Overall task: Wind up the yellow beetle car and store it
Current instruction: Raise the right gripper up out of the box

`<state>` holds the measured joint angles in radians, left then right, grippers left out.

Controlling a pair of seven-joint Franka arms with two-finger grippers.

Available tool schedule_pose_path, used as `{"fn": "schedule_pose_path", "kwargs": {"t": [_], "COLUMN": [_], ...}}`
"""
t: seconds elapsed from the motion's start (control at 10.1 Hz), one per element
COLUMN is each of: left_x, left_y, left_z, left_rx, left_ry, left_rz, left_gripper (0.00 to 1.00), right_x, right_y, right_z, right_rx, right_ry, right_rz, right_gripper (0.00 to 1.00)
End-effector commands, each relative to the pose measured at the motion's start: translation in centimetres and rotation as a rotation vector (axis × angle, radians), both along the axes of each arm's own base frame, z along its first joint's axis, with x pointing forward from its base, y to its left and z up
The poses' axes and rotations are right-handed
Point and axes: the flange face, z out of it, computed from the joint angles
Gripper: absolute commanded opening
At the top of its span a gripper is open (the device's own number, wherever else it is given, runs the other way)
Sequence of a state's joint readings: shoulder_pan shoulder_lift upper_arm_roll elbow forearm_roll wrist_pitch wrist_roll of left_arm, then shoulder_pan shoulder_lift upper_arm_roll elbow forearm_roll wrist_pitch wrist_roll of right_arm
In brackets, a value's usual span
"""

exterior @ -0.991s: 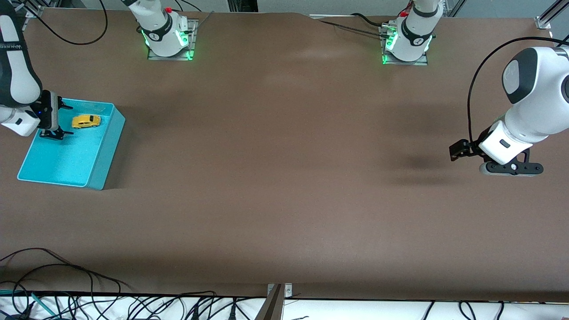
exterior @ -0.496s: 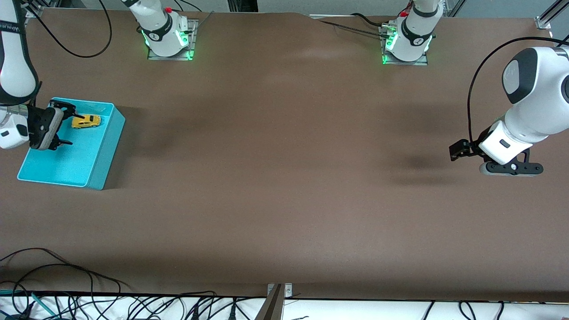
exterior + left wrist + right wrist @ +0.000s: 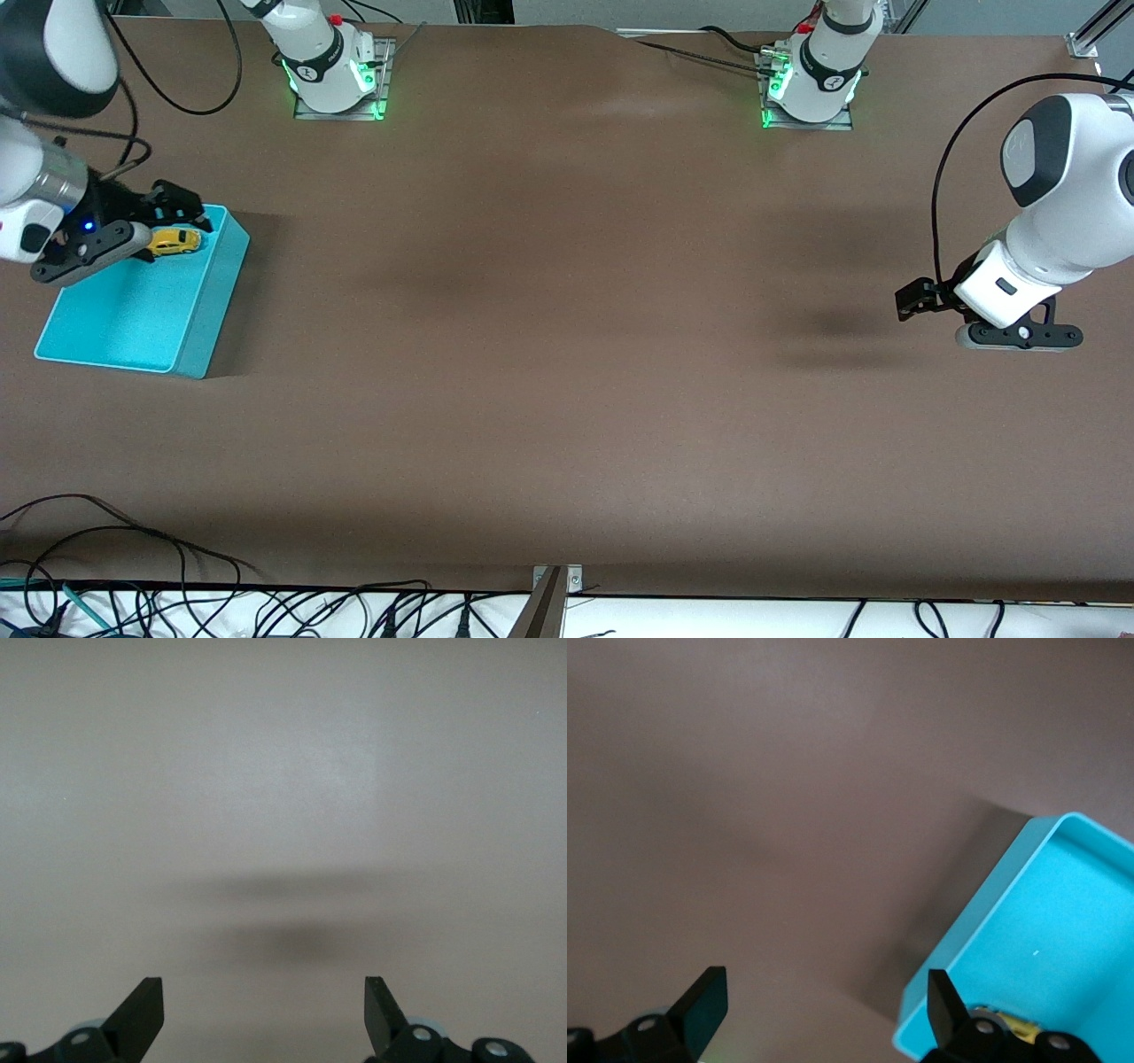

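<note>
The yellow beetle car lies in the teal bin, in the part of the bin farther from the front camera. My right gripper is open and empty, in the air over that end of the bin, high above the car. In the right wrist view its fingers stand wide apart over the brown table beside the bin's corner, and a sliver of the yellow car shows by one finger. My left gripper waits open and empty over bare table at the left arm's end.
The teal bin stands at the right arm's end of the brown table. Cables lie along the table's edge nearest the front camera. The two arm bases stand at the table's edge farthest from it.
My right gripper has risen out of the bin and swung round over the bin's end farther from the camera. The car has stayed in the bin. The left arm has not moved.
</note>
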<state>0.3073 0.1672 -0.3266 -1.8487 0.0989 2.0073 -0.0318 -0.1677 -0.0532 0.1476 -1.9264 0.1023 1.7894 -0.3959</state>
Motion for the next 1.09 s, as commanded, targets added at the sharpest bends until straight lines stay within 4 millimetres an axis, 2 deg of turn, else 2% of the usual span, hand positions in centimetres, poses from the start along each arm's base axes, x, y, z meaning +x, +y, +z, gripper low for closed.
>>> {"fn": "schedule_pose_path", "kwargs": {"t": [0.0,0.1,0.2,0.5,0.79,0.99], "left_x": [-0.1,-0.1,-0.1,-0.1,-0.1,-0.1], "left_y": [0.2,0.2,0.2,0.2,0.2,0.2], "left_z": [0.5,0.5,0.5,0.5,0.5,0.4], "left_rx": [-0.021,-0.02,-0.021,-0.021,-0.021,-0.021], "left_ry": [0.004,0.003,0.004,0.004,0.004,0.006], "left_rz": [-0.015,-0.017,-0.015,-0.015,-0.015,-0.015], "left_gripper": [1.0,1.0,1.0,1.0,1.0,1.0], "right_x": [-4.3,-6.0,-6.1,-5.4,-5.5,-5.5], "right_y": [3.7,5.7,5.9,4.7,4.6,3.7], "right_z": [2.9,3.9,4.5,4.5,4.6,4.6], "right_rx": [-0.04,-0.054,-0.055,-0.053,-0.054,-0.159], "right_ry": [-0.008,-0.024,-0.041,-0.076,-0.076,-0.101], "right_rz": [-0.246,-0.3,-0.31,-0.345,-0.348,-0.315], "right_gripper": [1.0,1.0,1.0,1.0,1.0,1.0]}}
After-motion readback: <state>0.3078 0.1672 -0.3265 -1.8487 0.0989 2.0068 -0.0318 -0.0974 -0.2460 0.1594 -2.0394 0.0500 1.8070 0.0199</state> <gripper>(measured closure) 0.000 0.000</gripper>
